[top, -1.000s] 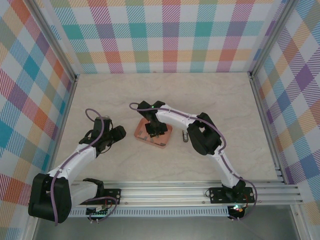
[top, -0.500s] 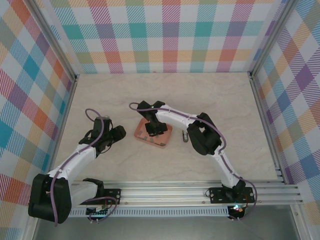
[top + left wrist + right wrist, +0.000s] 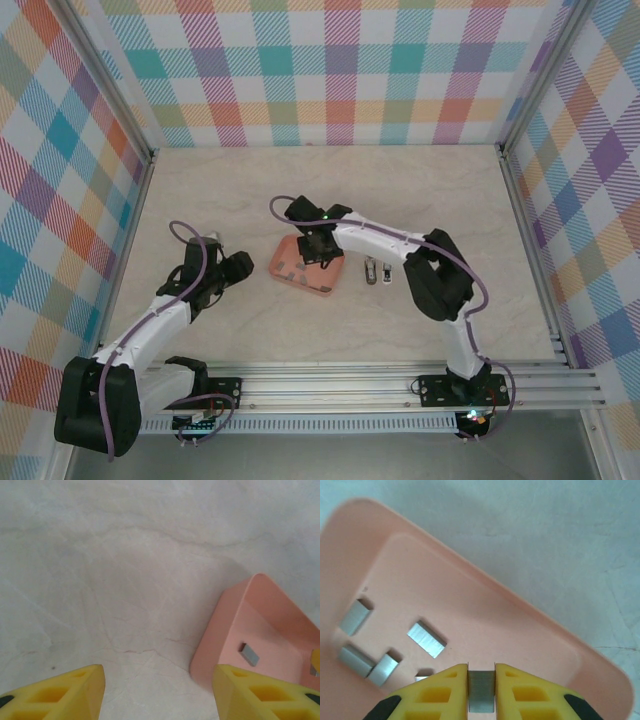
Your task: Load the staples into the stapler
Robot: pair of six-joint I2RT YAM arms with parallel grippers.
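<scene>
Pinching staples (image 3: pixel 481 696), right gripper (image 3: pixel 481 679) hangs inside the tray (image 3: pixel 547 641) rim; left gripper (image 3: pixel 159 686) gapes over bare table (image 3: pixel 120 575)

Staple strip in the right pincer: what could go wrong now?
The right pincer pinches a small staple strip above the tray; it might slip and drop into the tray. The stapler looks tiny, so lining the strip up could easily miss.

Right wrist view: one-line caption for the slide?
Right tool shut on one staple strip over the pink tray, other strips loose inside.
</scene>
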